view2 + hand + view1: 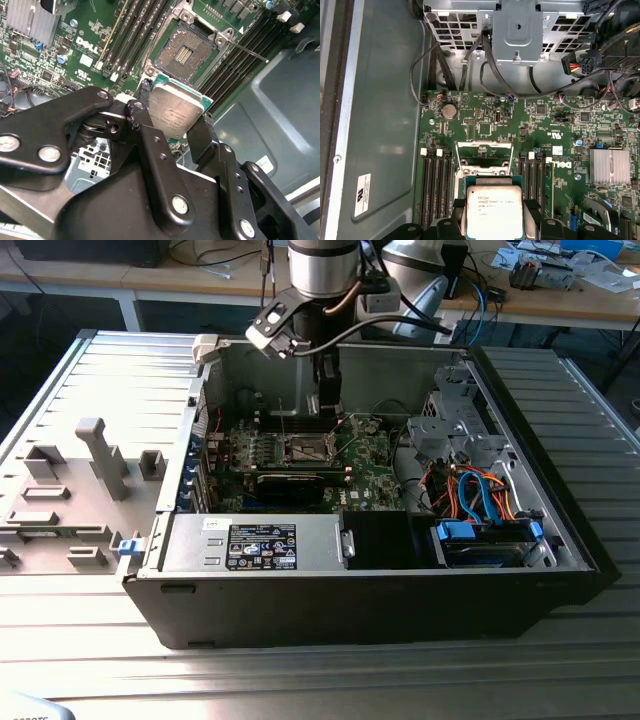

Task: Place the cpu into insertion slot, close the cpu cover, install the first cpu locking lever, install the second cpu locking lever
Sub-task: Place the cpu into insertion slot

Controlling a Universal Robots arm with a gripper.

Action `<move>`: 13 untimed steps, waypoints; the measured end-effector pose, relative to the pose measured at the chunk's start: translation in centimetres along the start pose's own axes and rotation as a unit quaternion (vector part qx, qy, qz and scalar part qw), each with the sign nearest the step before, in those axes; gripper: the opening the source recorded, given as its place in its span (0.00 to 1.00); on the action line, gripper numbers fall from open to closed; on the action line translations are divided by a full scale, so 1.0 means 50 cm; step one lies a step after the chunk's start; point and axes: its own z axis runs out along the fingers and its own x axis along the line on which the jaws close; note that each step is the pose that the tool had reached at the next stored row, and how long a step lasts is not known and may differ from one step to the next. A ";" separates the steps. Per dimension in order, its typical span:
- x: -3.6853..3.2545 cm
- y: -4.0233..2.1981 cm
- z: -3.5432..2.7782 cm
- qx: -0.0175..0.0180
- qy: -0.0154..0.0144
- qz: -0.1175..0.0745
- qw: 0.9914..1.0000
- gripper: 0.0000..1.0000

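Observation:
My gripper (172, 114) is shut on the cpu (176, 111), a flat square chip with a silvery top, held by two opposite edges between the black fingers (145, 107). It hangs above the green motherboard (90, 45), a little to one side of the insertion slot (185, 47), whose dark square recess lies open. A thin locking lever (243, 50) sticks out beside the slot. In the first wrist view the cpu (494, 212) sits in my gripper (494, 216), with the silver cpu cover (484, 146) standing open just beyond it. In the exterior view my gripper (327, 418) reaches down over the slot (305, 448).
The board lies inside an open computer case (560, 540) with tall walls all round. Long black memory slots (436, 185) flank the socket. A finned heat sink (612, 166), a metal drive cage (520, 30) with cables, and the power supply (260, 545) stand nearby.

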 end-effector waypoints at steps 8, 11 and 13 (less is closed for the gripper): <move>0.000 -0.001 0.007 0.000 0.000 0.000 1.000 0.54; 0.000 -0.002 0.011 0.000 0.000 0.000 1.000 0.54; 0.000 -0.003 0.013 0.000 0.000 0.000 1.000 0.54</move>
